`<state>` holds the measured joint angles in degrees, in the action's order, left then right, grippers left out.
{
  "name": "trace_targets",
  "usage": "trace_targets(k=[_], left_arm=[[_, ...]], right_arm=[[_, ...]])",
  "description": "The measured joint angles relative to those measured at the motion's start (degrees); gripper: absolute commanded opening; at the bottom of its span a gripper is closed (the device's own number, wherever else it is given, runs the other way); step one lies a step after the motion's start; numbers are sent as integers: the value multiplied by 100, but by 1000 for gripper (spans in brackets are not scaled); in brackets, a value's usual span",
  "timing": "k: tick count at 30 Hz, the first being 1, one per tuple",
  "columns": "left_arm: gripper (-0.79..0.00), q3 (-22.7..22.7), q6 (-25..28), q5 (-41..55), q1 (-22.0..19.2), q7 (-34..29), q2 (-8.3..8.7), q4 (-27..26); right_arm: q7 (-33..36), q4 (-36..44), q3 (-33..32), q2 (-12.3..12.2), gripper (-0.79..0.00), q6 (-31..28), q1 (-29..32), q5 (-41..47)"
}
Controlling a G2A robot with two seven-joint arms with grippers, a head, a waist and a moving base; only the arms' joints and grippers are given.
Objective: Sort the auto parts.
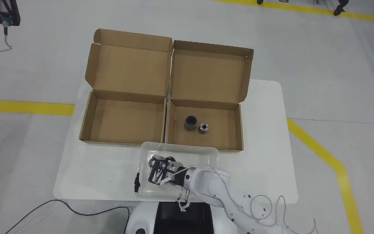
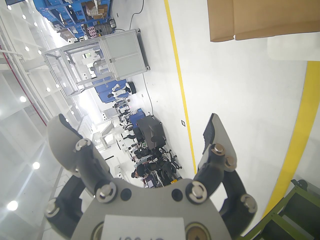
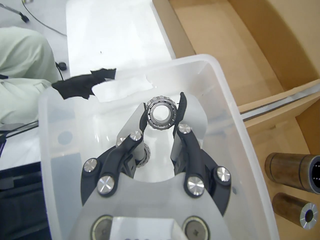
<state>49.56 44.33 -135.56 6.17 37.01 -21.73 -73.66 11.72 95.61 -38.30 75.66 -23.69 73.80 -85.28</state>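
A white rectangular table is carrying everything. At its far side two open brown cardboard boxes are sitting side by side with their walls touching. The left box is holding nothing, and the right box is holding two parts. Just in front of them, touching or nearly touching the box fronts, a clear plastic bin is lying at the near edge of the table.

The right end effector is reaching down inside the bin. Its black-padded fingers are standing narrow and pressing on either side of a small silver ribbed bearing ring, which is turning its open bore toward the wrist camera. I cannot tell whether the ring is hanging just above the bin floor or resting on it. The left end effector is hanging off to the side, pointing out over the floor, with its fingers spread wide and nothing between them.

In the right box a dark brown metal cylinder and a shorter brown cylinder with a silver end face are lying near each other. A second small ribbed piece is showing under the fingers. It could be another bearing or a reflection.

The pick-up from the bin appears to be the step in hand, with sorting only partly done. The next move is calling for a straight lift, high enough to clear the bin wall, then a carry over a box. Since the ring is unlike the cylinders, the empty left box is probably its place. The grip must be kept firm, because a round ring could roll out.
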Motion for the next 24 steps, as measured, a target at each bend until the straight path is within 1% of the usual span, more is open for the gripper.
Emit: trace_targets(k=[3,6,9,16,19,24], left_arm=[[0,0,0,0,0,0,0,0],[0,0,0,0,0,0,0,0],[0,0,0,0,0,0,0,0],[0,0,0,0,0,0,0,0],[0,0,0,0,0,0,0,0],[0,0,0,0,0,0,0,0]], right_arm=[[-919,76,-192,-104,-785,-187,208,-174],[-1765,68,-338,-174,-785,-386,294,-284],[-2428,22,-411,-203,-785,-512,270,-349],[-3689,-169,-425,-174,-785,-687,1,-294],[-4079,-249,-482,-163,-785,-700,-152,-289],[-4176,-14,-605,-157,-785,-712,-375,-321]])
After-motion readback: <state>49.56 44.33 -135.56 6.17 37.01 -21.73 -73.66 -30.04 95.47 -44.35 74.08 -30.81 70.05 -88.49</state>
